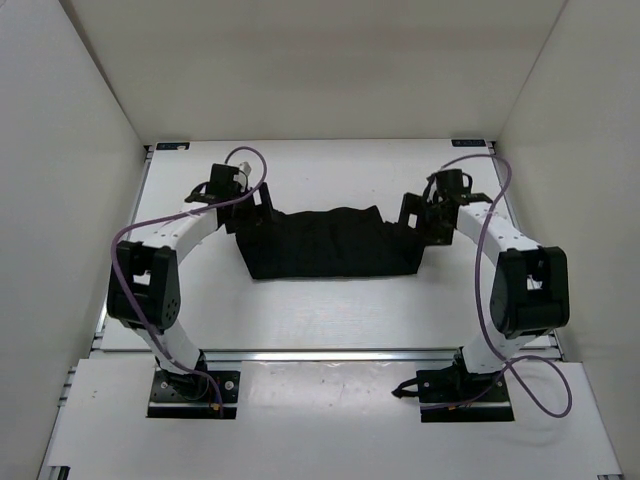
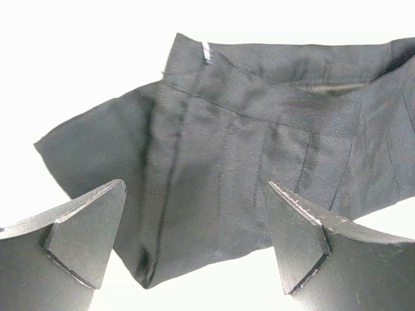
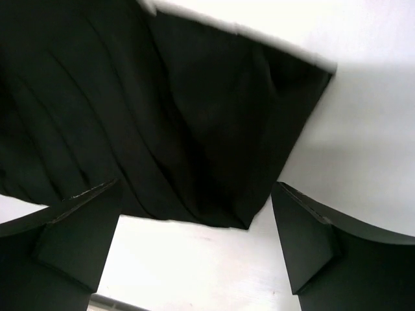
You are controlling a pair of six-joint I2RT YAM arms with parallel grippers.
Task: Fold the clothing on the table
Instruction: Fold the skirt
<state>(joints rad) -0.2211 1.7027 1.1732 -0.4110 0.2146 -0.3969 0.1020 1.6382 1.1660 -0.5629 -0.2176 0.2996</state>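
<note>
The clothing [image 1: 330, 245] is a black pleated garment lying as a wide band across the middle of the white table [image 1: 330, 320]. My left gripper [image 1: 255, 208] hovers at its upper left corner, jaws wide apart. In the left wrist view the clothing [image 2: 246, 129] spreads flat below the open left gripper [image 2: 194, 240], and neither finger [image 2: 84, 236] touches it. My right gripper [image 1: 413, 216] stands at the upper right corner. In the right wrist view the clothing [image 3: 162, 110] lies just beyond the open right gripper [image 3: 194, 243], whose fingers [image 3: 311, 243] hold nothing.
White walls enclose the table on the left, back and right. A metal rail [image 1: 330, 353] runs along the near edge in front of the two arm bases [image 1: 195, 392]. Purple cables [image 1: 485, 250] loop beside each arm.
</note>
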